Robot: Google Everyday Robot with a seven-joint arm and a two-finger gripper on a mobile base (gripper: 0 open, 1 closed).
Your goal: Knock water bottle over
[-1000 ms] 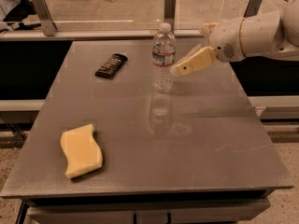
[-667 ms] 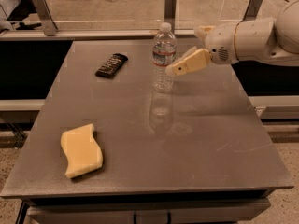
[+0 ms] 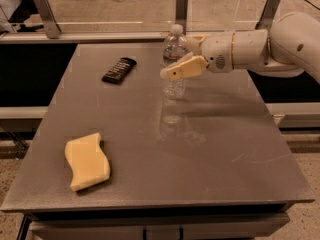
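gripper (image 3: 178, 58) swung left to far-side water bottle (image 3: 173, 45), my fingers (image 3: 183, 68) apart, near one across its label; bottle upright, shove due.

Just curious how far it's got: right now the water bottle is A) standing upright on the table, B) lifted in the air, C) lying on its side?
A: the water bottle stands cap-up on the table, the gripper level with its label.

Cream pincer (image 3: 174, 59) at clear ribbed water bottle (image 3: 173, 86), black snack bar, yellow sponge (image 3: 87, 161), grey table (image 3: 215, 154)
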